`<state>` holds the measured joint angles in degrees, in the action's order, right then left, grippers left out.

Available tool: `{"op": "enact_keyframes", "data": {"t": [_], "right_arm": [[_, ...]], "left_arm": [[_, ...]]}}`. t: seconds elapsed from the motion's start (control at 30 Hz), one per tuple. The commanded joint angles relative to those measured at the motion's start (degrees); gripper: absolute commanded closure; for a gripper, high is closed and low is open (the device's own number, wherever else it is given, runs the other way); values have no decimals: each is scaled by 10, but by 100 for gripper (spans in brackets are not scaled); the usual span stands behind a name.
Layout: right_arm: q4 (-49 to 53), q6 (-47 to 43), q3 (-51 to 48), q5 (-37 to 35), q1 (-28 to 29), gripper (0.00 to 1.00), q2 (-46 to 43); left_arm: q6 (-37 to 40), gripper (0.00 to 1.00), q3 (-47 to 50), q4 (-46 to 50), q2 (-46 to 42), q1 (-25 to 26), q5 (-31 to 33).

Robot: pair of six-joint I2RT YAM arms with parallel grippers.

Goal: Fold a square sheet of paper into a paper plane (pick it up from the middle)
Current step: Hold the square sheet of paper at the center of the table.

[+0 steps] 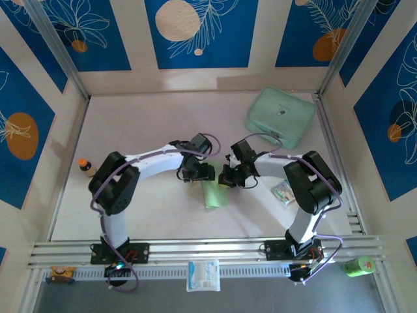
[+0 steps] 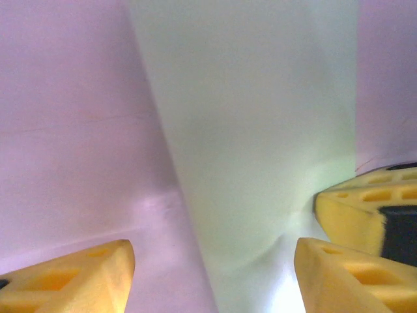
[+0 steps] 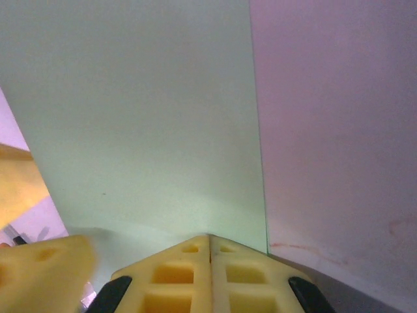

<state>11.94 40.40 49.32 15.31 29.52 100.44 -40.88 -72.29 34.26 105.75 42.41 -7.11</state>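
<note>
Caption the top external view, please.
Left pincer and right pincer sit close at the far end of the light-green paper; mint-green case far right.

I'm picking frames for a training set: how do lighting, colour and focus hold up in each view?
Top external: evenly lit, sharp, only soft shadows on the table, green paper clearly edged. Left wrist: table tinted purple, yellow fingers blurred, a washed-out bright patch on the paper low down. Right wrist: same purple tint, paper featureless, its right edge crisp.
</note>
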Motion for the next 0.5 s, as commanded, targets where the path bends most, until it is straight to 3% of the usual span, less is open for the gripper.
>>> {"op": "enact_keyframes", "data": {"t": [0.0,0.1,0.23,0.43,0.47], "right_arm": [[69,-30,1,-75,-1,100,39],[75,-30,4,-79,-2,100,43],[73,-27,2,-77,-5,100,42],[72,-24,-1,-75,-8,100,41],[71,-23,-2,-76,-8,100,41]], "left_arm": [[-18,34,24,-18,-72,-14,42],[-19,45,62,-84,-116,-25,4],[-47,69,121,-223,-136,-45,-114],[-106,99,168,-382,-89,-51,-240],[-117,100,174,-401,-80,-51,-248]]}}
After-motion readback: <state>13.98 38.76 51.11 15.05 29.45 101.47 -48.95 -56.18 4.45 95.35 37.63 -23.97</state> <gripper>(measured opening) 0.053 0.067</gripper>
